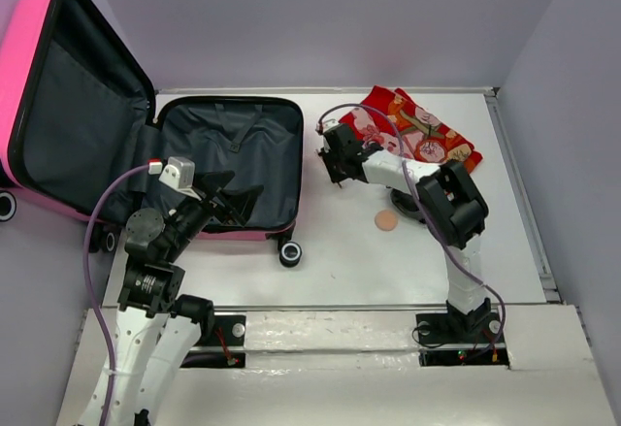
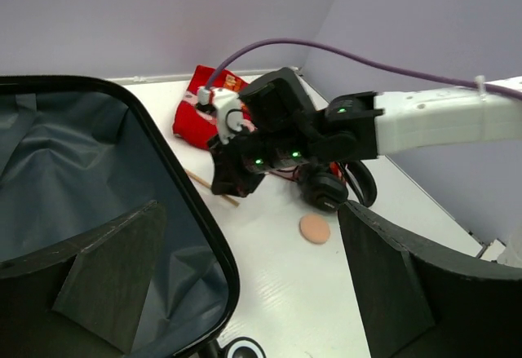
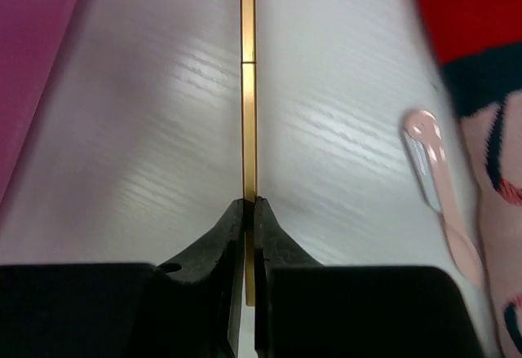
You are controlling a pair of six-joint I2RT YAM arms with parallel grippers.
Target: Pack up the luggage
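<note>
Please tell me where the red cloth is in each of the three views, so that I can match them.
Top: cloth at upper right, beyond the right gripper.
Left wrist: cloth at upper centre, behind that gripper.
Right wrist: cloth along the right edge; the gripper holds a stick.
Shared landmark: the suitcase, left of the cloth in every view.

White table, open luggage, red cloth, disc

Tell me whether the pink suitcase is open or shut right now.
Open. The luggage lies flat on the table with its lid raised at the left. The top view shows dark grey lining exposed in both halves.
</note>
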